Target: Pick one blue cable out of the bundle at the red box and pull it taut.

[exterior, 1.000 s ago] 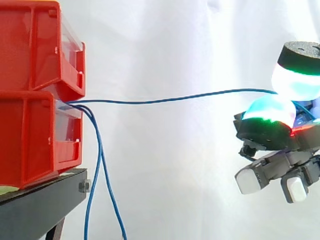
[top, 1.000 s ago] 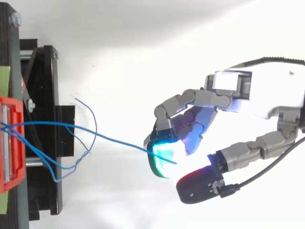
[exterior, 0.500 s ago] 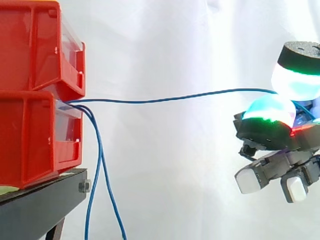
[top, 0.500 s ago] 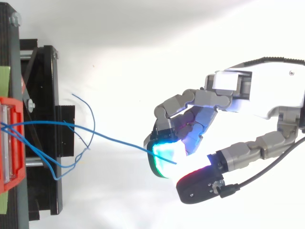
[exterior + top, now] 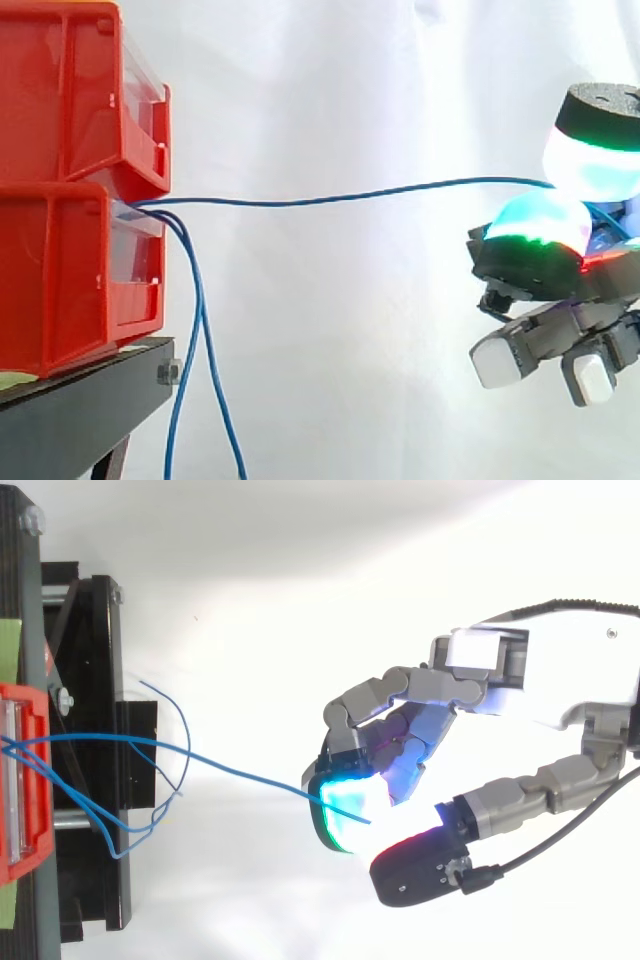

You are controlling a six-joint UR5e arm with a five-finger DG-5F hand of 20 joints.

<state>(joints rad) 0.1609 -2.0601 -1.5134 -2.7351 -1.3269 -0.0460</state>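
Robot hand [image 5: 470, 680] pinches the thin blue cable [image 5: 300, 202] near its end; it looks light, limp and slippery, so squeeze firmly.

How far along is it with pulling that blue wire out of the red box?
Done: one blue cable is singled out and pinched between the hand's glowing fingertips. In hand: it spans from the red box across to the hand, while the other cables hang down. Left: the line bows slightly, so a little more pull looks needed to make it taut.
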